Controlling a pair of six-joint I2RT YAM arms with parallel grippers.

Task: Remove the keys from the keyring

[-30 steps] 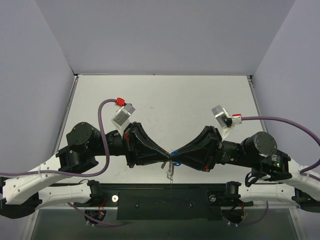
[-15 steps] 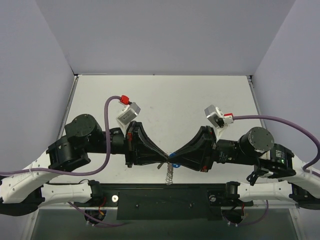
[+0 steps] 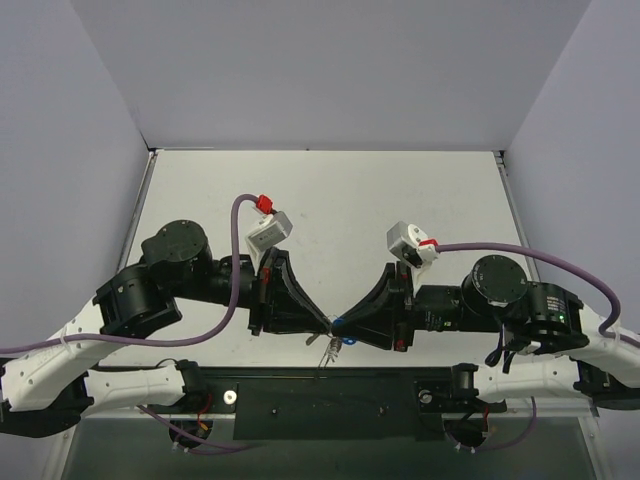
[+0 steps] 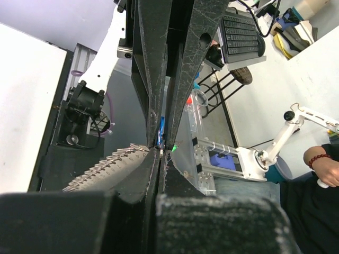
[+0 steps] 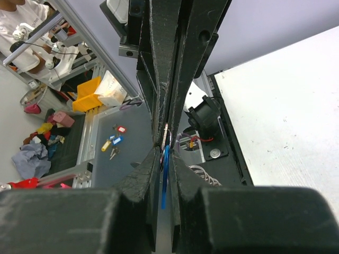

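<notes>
Tension, not force, is what this step is asking for. Both arms are meeting tip to tip at the lower centre of the overhead view, above the near edge of the white surface [image 3: 330,200]. The black left fingers [image 3: 296,300] are pressing fully together at the head of the short silver link chain [image 3: 327,346], which is dangling below the pinch. A pale sliver at their tips looks like the pale grey-white oval keyring [image 4: 159,150], though most of it is hidden. The black right fingers [image 3: 376,305] are clamping edge-on onto the small metal key with the bright blue plastic head [image 5: 165,182], which is showing as a thin blue strip between them in the right wrist view. The plain silver key is too small to pick out.

To do this well, I'd judge the left side should be acting as a steady anchor. The right side should be easing the blue key along the keyring towards its opening in small moves, watching that the chain isn't snagging. Pulling straight apart risks slipping off that thin head.

Both arms are reaching inward from the frame's left and right, elbows folded low. Their wrists are bringing the fingers together in a shallow V, with the cameras riding on top.
</notes>
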